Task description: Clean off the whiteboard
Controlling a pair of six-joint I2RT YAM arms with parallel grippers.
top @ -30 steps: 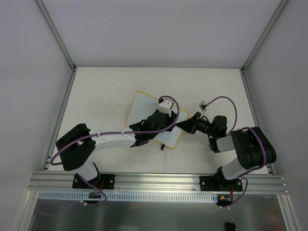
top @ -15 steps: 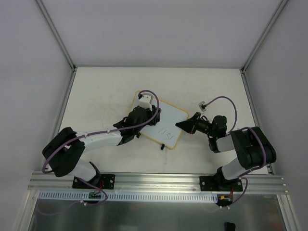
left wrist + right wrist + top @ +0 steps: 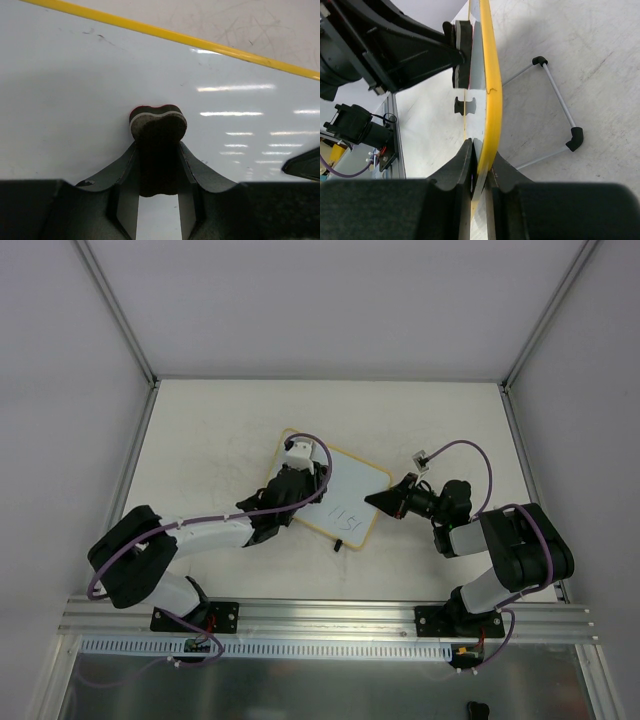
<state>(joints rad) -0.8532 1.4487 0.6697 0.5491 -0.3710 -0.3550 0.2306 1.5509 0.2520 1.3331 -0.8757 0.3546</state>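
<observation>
The left gripper (image 3: 158,165) is closed narrowly on a small black eraser (image 3: 158,127). Its two dark fingers (image 3: 125,167) pinch the waist of the eraser, and the felt end sticks out past the tips. The left wrist view shows that end against the white face of the whiteboard (image 3: 75,85), a little below the yellow frame (image 3: 200,41). The right wrist view shows the same contact from the side, with the eraser flat on the board and its reflection just under it.

The right gripper (image 3: 479,152) is clamped on the board's yellow edge (image 3: 490,75), one finger on each face, bracing it. Behind the board lies a thin wire stand (image 3: 555,90) with black feet, resting on the table. The board seems to be propped on it, though I cannot tell how steeply.

From above, the whiteboard (image 3: 352,478) sits mid-table (image 3: 200,440) between the two arms, turned at an angle. The left gripper works its far left part and the right gripper (image 3: 378,500) holds its right corner. Dark handwritten marks (image 3: 345,518) show on the near right part, well apart from the eraser.

This looks like the wiping step, partly done, since the area around the eraser is clean and the marks are not. The next move probably calls for dragging the eraser across and down toward those marks with steady pressure. The right claw should hold firm so the board does not slide or tip off its stand.
</observation>
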